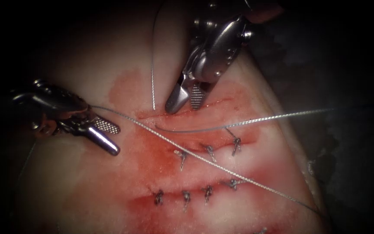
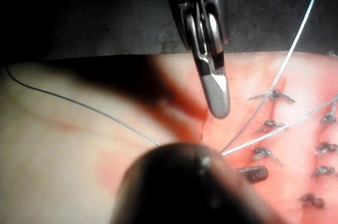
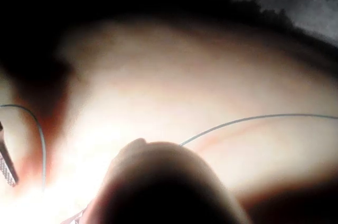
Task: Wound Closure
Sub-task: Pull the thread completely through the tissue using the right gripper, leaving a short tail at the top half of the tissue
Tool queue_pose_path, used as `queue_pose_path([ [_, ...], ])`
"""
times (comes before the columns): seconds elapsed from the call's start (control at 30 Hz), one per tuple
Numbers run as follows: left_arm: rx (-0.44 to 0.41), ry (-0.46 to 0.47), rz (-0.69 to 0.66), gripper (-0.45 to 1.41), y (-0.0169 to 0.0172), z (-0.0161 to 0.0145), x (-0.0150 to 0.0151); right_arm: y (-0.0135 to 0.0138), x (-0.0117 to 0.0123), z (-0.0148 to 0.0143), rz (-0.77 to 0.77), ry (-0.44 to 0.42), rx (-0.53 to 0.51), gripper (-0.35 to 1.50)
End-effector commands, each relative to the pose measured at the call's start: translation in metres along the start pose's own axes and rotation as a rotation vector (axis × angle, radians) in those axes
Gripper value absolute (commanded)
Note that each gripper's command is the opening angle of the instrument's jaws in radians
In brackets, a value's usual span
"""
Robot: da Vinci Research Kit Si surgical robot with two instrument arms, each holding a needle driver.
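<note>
The tissue [image 1: 109, 190] carries an unstitched cut [image 1: 182, 113] at the top. Right above that cut the right tool [image 1: 186, 99] hangs with its jaws open and holds nothing. The left tool [image 1: 109, 136] lies to the left of the cut, jaws open and empty. A thread comes out of the tissue just under the cut. It runs off to the right. A long strand [image 1: 204, 160] crosses diagonally from beside the left tool to the lower right. The right tool's jaw [image 2: 216, 92] hovers over the tissue.
Two stitched rows lie below the open cut: three knots in the middle row [image 1: 208, 151] and several in the lower row [image 1: 195, 193]. A thin strand [image 1: 153, 82] rises from the cut's left end. Red fluid [image 1: 152, 160] stains the tissue. The tissue's edge [image 1: 299, 173] falls away at right.
</note>
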Motion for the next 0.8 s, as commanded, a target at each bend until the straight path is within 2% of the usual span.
queue_pose_path([
  [0.03, 0.000, -0.001, 0.004, 0.66, 0.0005, 0.0004, -0.0008, 0.0006, -0.0003, 0.0005, -0.010, 0.004, 0.003, 0.49],
  [0.23, -0.001, -0.002, 0.004, 0.66, 0.0005, 0.0005, -0.0007, 0.0020, -0.0005, 0.0016, -0.036, 0.043, -0.062, 0.41],
  [0.6, 0.001, 0.000, 0.004, 0.68, 0.0005, 0.0006, -0.0007, 0.0030, -0.0022, 0.0035, -0.045, 0.049, -0.058, 0.37],
  [0.7, 0.001, 0.000, 0.004, 0.68, 0.0005, 0.0006, -0.0007, 0.0026, -0.0020, 0.0037, -0.040, 0.059, -0.049, 0.27],
  [0.73, 0.001, 0.000, 0.004, 0.68, 0.0005, 0.0006, -0.0007, 0.0025, -0.0019, 0.0037, -0.043, 0.065, -0.046, 0.19],
  [0.77, 0.001, 0.000, 0.003, 0.68, 0.0005, 0.0006, -0.0007, 0.0022, -0.0016, 0.0035, -0.029, 0.075, -0.046, -0.03],
  [0.8, 0.001, 0.000, 0.003, 0.68, 0.0005, 0.0006, -0.0007, 0.0020, -0.0014, 0.0034, -0.023, 0.079, -0.044, -0.10],
])
